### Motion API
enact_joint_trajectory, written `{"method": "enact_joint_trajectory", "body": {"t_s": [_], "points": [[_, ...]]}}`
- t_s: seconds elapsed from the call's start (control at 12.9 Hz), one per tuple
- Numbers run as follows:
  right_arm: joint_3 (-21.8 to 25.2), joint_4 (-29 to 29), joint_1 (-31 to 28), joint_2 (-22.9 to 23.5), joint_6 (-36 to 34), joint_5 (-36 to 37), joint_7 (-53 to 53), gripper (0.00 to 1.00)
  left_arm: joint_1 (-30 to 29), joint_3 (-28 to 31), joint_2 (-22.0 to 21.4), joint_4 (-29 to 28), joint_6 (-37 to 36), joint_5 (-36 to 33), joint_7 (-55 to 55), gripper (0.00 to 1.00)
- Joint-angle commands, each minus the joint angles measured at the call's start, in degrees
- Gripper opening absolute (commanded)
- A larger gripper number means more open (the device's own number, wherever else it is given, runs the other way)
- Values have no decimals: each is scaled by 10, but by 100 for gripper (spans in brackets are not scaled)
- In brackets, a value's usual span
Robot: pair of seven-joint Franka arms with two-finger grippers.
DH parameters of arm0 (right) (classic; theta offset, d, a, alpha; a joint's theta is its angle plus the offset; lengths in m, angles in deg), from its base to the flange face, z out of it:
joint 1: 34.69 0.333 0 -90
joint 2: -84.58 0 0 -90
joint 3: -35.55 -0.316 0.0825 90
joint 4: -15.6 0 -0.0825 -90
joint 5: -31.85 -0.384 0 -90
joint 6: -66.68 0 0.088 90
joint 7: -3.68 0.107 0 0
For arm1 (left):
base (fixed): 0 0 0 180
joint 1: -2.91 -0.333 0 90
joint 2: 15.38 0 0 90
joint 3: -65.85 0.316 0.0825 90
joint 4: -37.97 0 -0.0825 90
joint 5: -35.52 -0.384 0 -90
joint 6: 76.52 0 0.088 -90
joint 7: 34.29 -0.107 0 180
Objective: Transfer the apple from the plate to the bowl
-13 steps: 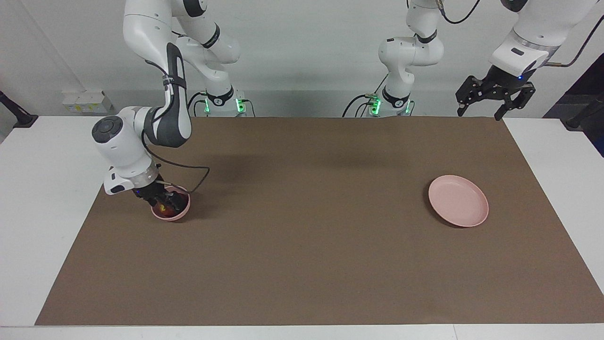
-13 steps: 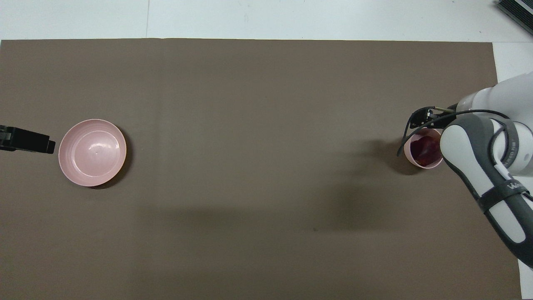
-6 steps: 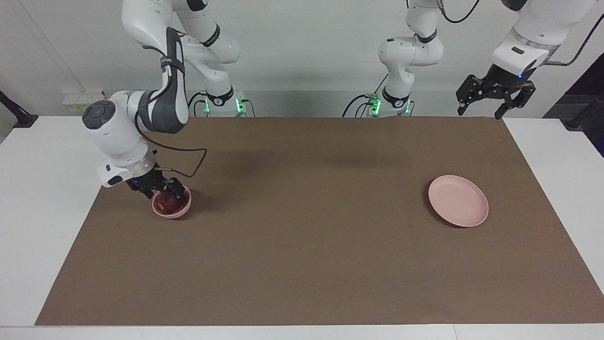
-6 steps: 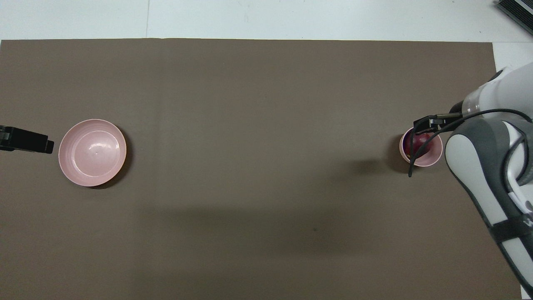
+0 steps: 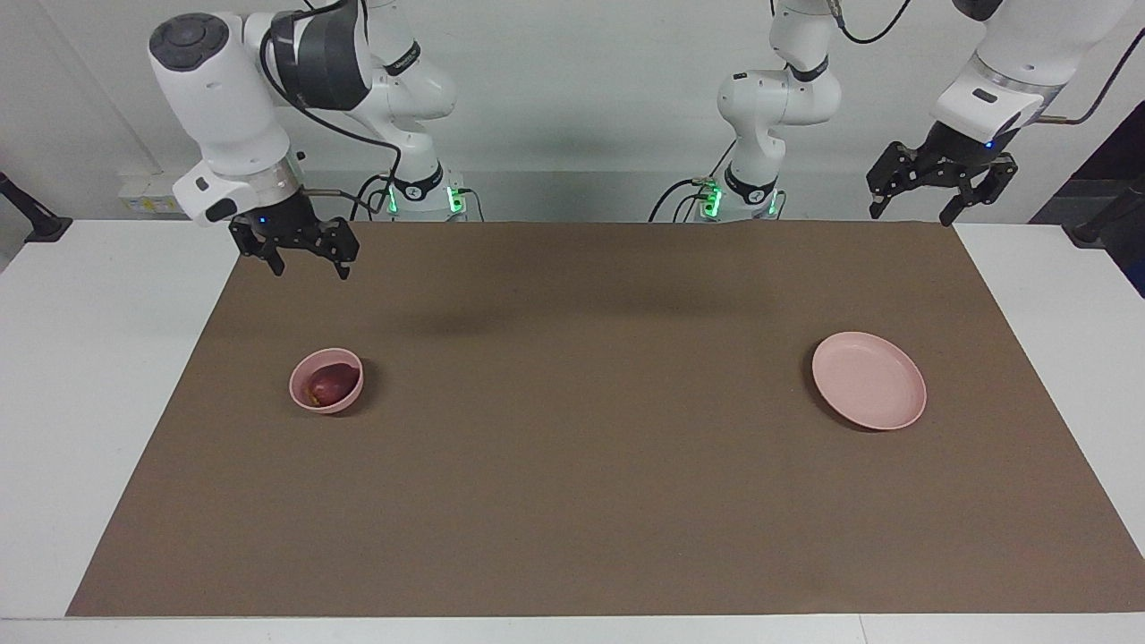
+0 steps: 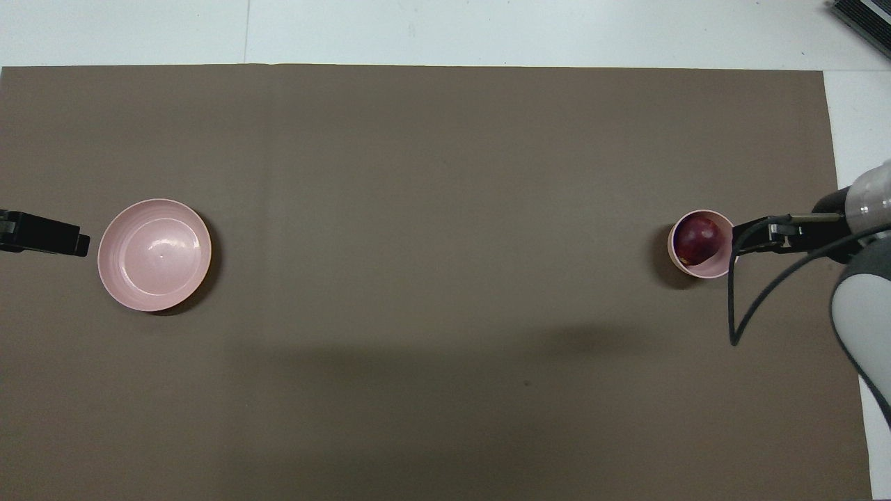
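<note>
Lighting: bright, even, from overhead. Shadows: soft, diffuse patches on the brown mat (image 5: 572,465); a narrow dark crescent hugs the plate (image 6: 154,254) and the bowl (image 6: 702,268). Glare: faint sheen inside the plate. Focus: both views sharp, no motion blur. Edge distortion: none evident.

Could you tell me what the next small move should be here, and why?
Probably just park the right gripper back near its base. The apple already sits in the bowl, the plate is bare, and the right gripper's jaws are open, well above the bowl and holding nothing. The left gripper waits, open, above its own end of the table.
</note>
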Motion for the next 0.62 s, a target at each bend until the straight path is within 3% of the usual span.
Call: {"method": "enact_joint_trajectory", "body": {"t_s": [0.0,0.23,0.54], "points": [[-2,-41,-12,17,-37,-19,8,100,-7,-4,-13,-13,1,-7,0,100],[-2,-101,-14,27,-95,-19,8,100,-7,-3,-13,-13,1,-7,0,100],[2,-101,-12,30,-91,-17,3,100,-7,-3,-13,-13,1,-7,0,100]]}}
